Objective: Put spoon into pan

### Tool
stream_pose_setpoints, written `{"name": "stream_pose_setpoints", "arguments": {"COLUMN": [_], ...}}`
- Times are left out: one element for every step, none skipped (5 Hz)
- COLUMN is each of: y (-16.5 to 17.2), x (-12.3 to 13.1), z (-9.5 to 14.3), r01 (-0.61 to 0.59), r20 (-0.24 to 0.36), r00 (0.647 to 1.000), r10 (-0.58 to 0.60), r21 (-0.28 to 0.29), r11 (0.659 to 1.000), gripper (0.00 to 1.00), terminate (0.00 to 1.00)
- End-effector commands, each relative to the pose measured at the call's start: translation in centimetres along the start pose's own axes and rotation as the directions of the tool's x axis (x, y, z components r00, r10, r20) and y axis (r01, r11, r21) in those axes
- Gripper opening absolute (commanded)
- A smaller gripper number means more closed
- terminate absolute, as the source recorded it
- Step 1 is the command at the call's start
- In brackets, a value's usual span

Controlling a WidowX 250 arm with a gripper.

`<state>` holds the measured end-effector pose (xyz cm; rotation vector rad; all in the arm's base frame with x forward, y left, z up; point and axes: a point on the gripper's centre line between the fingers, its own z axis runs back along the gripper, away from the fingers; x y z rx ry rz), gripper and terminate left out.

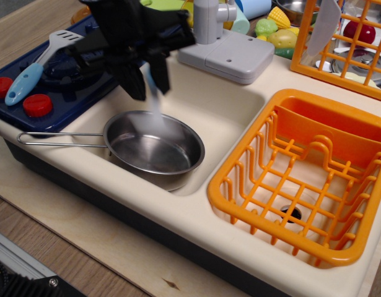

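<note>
The steel pan (154, 148) sits in the front left of the cream sink, its wire handle (60, 137) pointing left. My black gripper (148, 86) hangs just above the pan's back rim, its fingers (134, 83) spread apart. The spoon (153, 105) is a motion-blurred streak. Its light-blue handle shows between the fingers and its grey bowl smears down over the pan. It seems loose from the fingers.
A grey slotted spatula (35, 65) with a light-blue handle lies on the dark-blue stove (29, 93), beside two red knobs (37, 105). The grey faucet (224, 46) stands behind the sink. An orange dish basket (308, 173) is on the right, with toy food and a rack behind it.
</note>
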<state>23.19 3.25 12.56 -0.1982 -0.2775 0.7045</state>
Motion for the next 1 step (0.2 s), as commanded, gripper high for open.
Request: {"name": "stream_pose_setpoints", "arguments": {"y": [-0.33], "x": [0.06], "z": [0.69], "r01": [0.006], "r20": [0.048], "r00": [0.999], "r10": [-0.005], "r21": [-0.019], "r11": [1.0], "gripper": [1.0], "terminate": [1.0]}}
